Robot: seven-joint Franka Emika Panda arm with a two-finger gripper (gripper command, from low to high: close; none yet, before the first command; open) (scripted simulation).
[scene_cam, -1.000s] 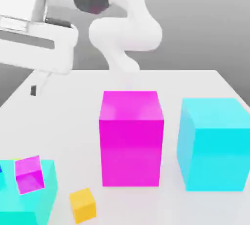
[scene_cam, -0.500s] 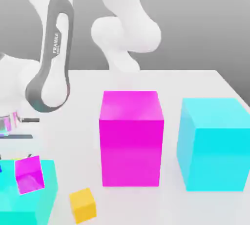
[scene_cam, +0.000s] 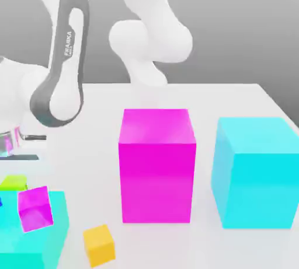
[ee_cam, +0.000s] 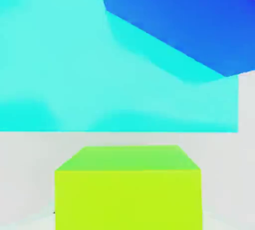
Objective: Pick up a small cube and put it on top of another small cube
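A small lime-green cube sits just under my gripper at the exterior view's left edge, behind the low cyan block. In the hand view the same lime-green cube is very close, centred before the hand, and the gripper is shut on it. A small magenta cube rests tilted on the low cyan block. A small yellow cube lies on the table in front. In the hand view a blue cube lies on the cyan block.
A tall magenta block stands mid-table and a large cyan block to its right in the exterior view. The arm's grey-and-white link hangs over the left side. The white table has free room behind the blocks.
The arm swung down to the left edge and the hand lowered behind the cyan block. The lime-green cube now shows higher and larger than before.
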